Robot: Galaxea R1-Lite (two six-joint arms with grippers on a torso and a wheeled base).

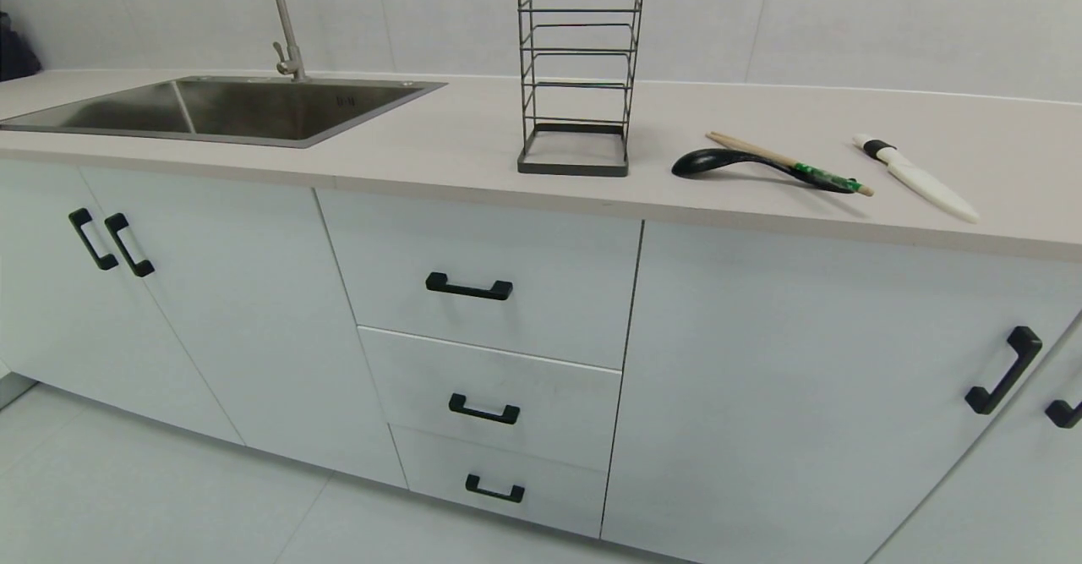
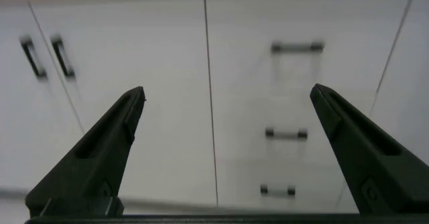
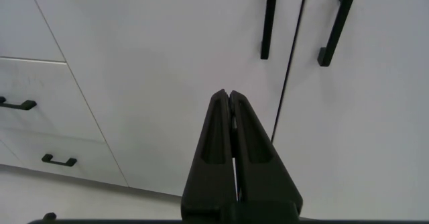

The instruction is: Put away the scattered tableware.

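We see our left claw spread wide and our right claw pressed together, both facing white cabinet doors. On the worktop, right of the wire rack, lie a black spoon, wooden chopsticks against its handle, and a white knife near them.

- spoon: black, green toward handle end
- chopsticks: pale wood
- knife: white, black band
- wire rack: dark grey
- cabinet fronts: white; handles black
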